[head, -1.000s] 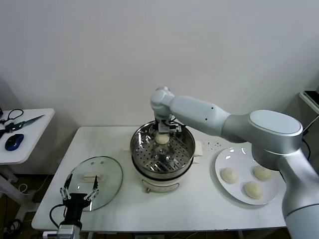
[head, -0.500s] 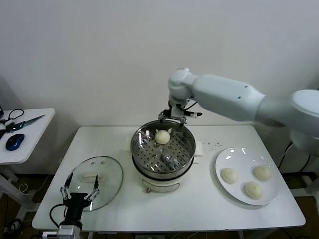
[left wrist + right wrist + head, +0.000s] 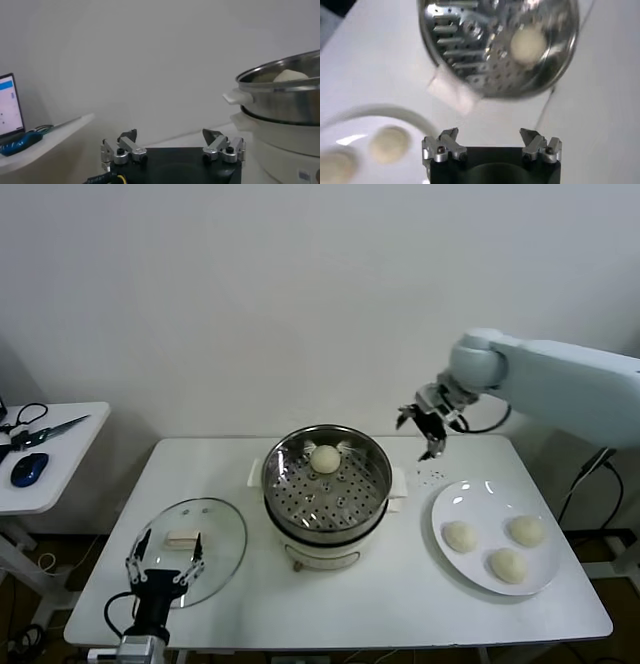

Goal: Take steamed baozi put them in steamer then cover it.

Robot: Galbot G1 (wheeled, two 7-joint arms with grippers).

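One bun (image 3: pixel 324 458) dropped in the steamer (image 3: pixel 326 484).
My right gripper (image 3: pixel 428 422) swung away, jaws spread, empty; three buns left on the plate (image 3: pixel 445 506).

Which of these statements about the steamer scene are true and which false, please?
1. One baozi lies in the steamer. True.
2. The white plate holds four baozi. False: three lie on it.
3. The glass lid covers the steamer. False: it lies on the table, on the robot's left of the steamer.
4. The right end effector is open and empty, in the air between steamer and plate. True.
5. The left end effector grips the lid's handle. False: it is open, over the lid's near edge.
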